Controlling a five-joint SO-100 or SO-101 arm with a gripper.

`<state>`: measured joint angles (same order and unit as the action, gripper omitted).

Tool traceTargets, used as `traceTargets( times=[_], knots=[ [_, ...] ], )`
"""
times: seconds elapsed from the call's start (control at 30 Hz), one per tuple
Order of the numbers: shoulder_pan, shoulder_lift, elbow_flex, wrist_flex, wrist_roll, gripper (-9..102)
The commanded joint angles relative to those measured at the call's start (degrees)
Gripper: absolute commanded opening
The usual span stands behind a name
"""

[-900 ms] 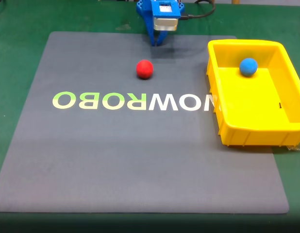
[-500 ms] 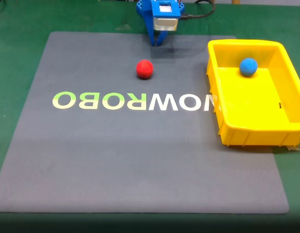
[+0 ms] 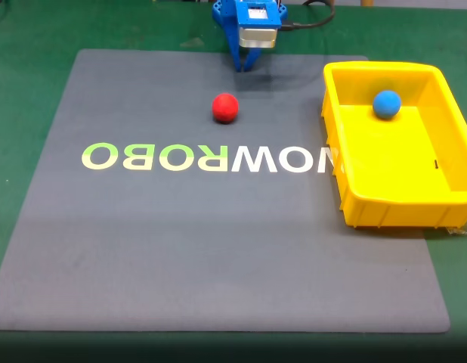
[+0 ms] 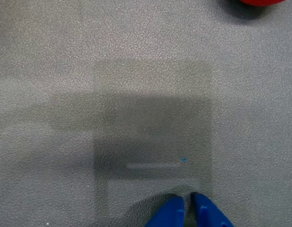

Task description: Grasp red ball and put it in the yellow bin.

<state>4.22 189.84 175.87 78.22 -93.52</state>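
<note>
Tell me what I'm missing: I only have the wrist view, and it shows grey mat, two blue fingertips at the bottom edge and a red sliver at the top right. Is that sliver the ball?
Observer: Yes. The fixed view shows the whole red ball lying on the grey mat, apart from the gripper.
Operator: Where is the bin?
Observer: The yellow bin sits at the mat's right edge in the fixed view.
Operator: Anything inside it?
Observer: A blue ball rests near the bin's far wall.
</note>
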Motion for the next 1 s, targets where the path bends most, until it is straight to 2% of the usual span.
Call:
traceTargets(
  times=[0.0, 0.2, 0.23, 0.3, 0.4, 0.7, 0.97],
  knots=[
    [-0.4, 0.7, 1.8, 0.7, 0.2, 0],
    [-0.4, 0.7, 1.8, 0.3, 0.4, 0],
    [-0.4, 0.7, 1.8, 0.2, 0.5, 4],
    [-0.4, 0.6, 1.8, 0.2, 0.4, 23],
    [0.0, 0.6, 1.5, 0.2, 0.1, 33],
    [2.7, -2.3, -4.8, -1.3, -1.8, 34],
    [7.4, -27.8, -17.4, -20.5, -4.2, 33]
  ],
)
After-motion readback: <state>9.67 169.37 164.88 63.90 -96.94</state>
